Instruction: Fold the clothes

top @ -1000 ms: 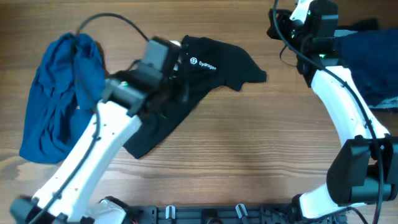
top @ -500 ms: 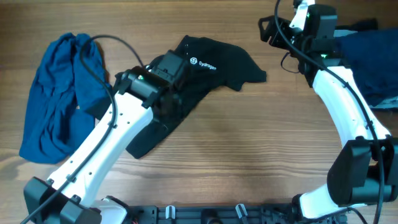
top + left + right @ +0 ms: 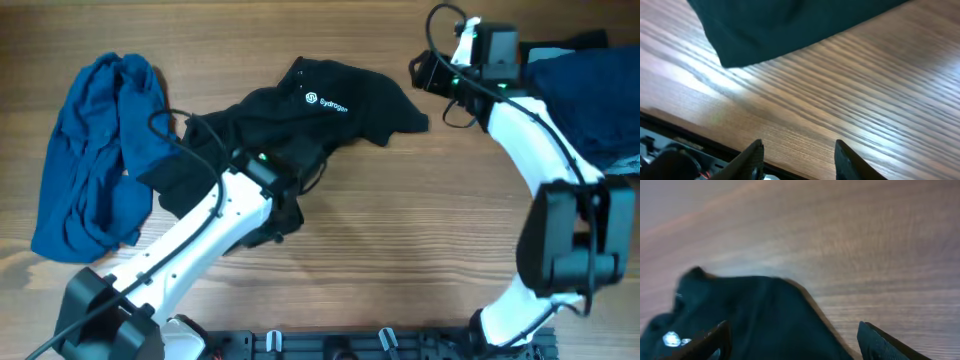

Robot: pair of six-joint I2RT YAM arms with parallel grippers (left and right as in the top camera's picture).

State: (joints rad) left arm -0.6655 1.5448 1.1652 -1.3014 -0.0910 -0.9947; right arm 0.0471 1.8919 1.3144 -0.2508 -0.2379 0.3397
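The crumpled black cotton T-shirt with a white logo (image 3: pixel 340 105) lies mid-desk toward the far side, between a rumpled blue garment (image 3: pixel 100 150) at left and a dark blue cloth (image 3: pixel 590 90) far right. The left fingers (image 3: pixel 752 160) are spread and empty over the wooden desk (image 3: pixel 865 100), just near of a hem corner. The right fingers (image 3: pixel 875 342) are spread and empty beside its right edge. The shirt looks light and limp and likely to bunch, so hem corners or shoulder seams seem the best holds.

Matt black cloth shirt (image 3: pixel 350 105), blue cloth garment (image 3: pixel 95 160), grained wood table (image 3: pixel 400 250) with faint sheen, glossy white plastic arms (image 3: pixel 190 240)
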